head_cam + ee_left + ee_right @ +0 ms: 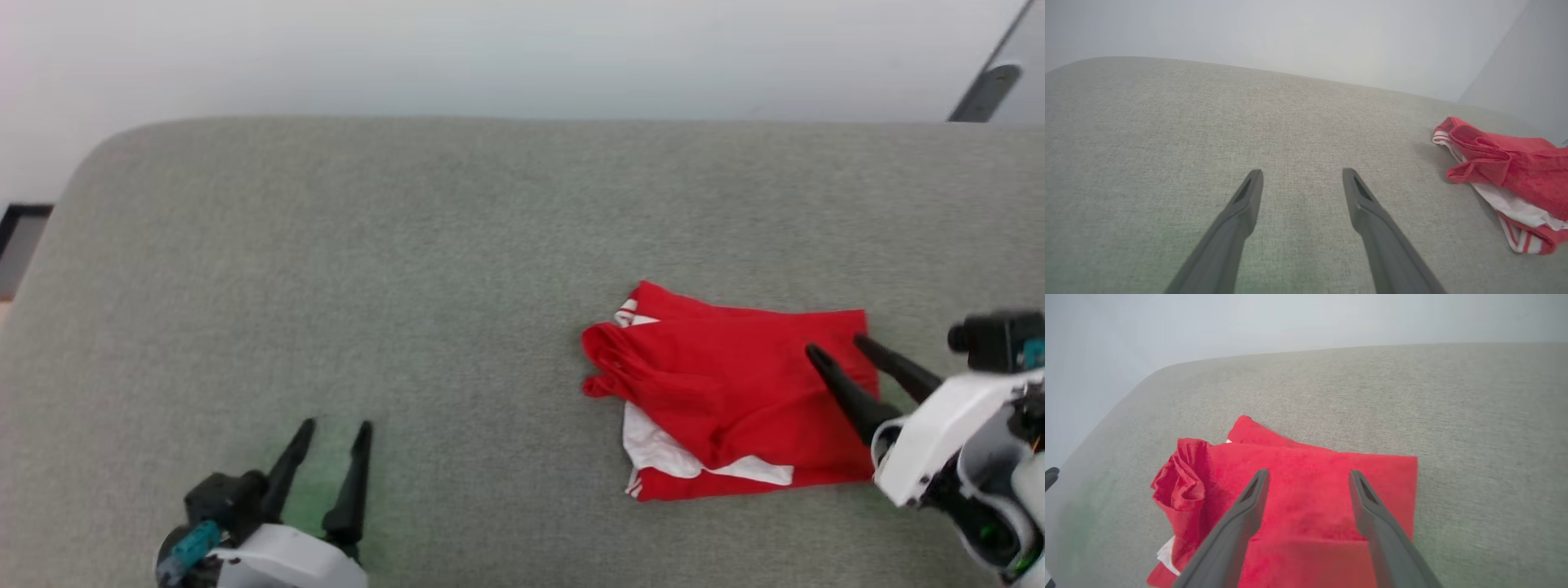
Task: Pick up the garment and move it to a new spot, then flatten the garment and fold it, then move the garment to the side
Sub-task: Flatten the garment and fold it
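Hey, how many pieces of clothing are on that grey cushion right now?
1: the bright red fabric garment with white panels, folded on the right part of the grey fabric cushion, the open right gripper over its right end. Anything inside its folds would be hidden.

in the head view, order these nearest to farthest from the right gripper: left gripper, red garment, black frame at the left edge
1. red garment: directly beneath the right gripper, on the right part of the cushion.
2. left gripper: lower left, over bare cushion.
3. black frame: far left, past the cushion's end.
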Robot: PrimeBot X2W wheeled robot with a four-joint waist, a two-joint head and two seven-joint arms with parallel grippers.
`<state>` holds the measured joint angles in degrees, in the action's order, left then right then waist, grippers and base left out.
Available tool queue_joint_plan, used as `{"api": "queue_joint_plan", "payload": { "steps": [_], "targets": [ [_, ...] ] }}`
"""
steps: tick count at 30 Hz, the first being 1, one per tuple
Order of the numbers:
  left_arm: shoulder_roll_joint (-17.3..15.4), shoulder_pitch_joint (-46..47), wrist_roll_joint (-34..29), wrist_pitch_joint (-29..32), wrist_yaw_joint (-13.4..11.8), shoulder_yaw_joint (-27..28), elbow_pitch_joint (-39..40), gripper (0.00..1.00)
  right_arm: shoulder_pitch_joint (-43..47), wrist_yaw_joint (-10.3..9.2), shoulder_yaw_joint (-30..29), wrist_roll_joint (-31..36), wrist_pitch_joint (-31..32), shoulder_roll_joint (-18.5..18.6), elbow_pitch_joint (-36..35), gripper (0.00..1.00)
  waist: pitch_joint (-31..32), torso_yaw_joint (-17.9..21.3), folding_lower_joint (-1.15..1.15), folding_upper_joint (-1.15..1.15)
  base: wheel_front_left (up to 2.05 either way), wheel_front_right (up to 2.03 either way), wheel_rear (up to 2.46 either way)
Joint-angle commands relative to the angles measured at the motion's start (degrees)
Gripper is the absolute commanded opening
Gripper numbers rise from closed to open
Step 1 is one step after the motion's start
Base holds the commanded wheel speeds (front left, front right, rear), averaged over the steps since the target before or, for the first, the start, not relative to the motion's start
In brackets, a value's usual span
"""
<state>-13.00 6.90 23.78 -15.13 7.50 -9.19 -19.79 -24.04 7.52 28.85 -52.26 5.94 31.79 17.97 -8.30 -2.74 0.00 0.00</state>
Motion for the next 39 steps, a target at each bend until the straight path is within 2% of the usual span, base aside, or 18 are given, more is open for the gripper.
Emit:
{"api": "queue_joint_plan", "payload": {
  "steps": [1, 7, 11, 16, 24, 34, 39],
  "targets": [
    [-0.17, -0.59, 0.32, 0.05, -0.07, 0.39, -0.20, 1.00, 0.52, -0.07, 0.98, 0.62, -2.20, 0.06, 0.64, 1.00, 2.32, 2.28, 0.00, 0.00, 0.00, 0.00, 0.00],
    [-0.23, -3.71, -0.90, 0.05, -0.06, 3.29, -0.11, 1.00, 2.12, -0.07, 3.72, 0.73, -16.60, -0.61, 6.18, 1.00, 5.08, 4.07, 0.00, 0.00, 0.00, 0.00, 0.00],
    [0.01, -6.67, -2.00, 0.05, -0.07, 5.61, 1.57, 1.00, 3.45, -0.07, 2.15, 1.68, -20.42, -1.34, 8.80, 1.00, 6.54, 4.49, 0.00, 0.00, 0.00, 0.00, 0.00],
    [0.95, -10.76, -3.31, 0.05, -0.06, 9.59, 4.73, 1.00, 7.23, -0.08, -2.33, 1.28, -21.13, -2.34, 7.39, 1.00, 8.09, 4.32, 0.00, 0.00, 0.00, 0.00, 0.00],
    [1.42, -15.16, -4.35, 0.05, -0.07, 12.01, 8.94, 1.00, 16.49, -0.08, -12.28, 8.89, -21.15, -2.24, 0.57, 1.00, 9.60, 2.41, 0.00, 0.00, 0.00, 0.00, 0.00],
    [1.81, -18.77, -3.59, 0.05, -0.07, 14.15, 13.66, 1.00, 25.62, -0.07, -19.67, 13.02, -20.85, -1.27, -7.66, 1.00, 10.51, 1.25, 0.00, 0.00, 0.00, 0.00, 0.00],
    [2.00, -20.95, -2.81, 0.05, -0.06, 14.12, 15.04, 1.00, 28.75, -0.07, -22.68, 14.10, -19.52, -2.45, -10.94, 1.00, 10.62, 1.41, 0.00, 0.00, 0.00, 0.00, 0.00]
  ]
}}
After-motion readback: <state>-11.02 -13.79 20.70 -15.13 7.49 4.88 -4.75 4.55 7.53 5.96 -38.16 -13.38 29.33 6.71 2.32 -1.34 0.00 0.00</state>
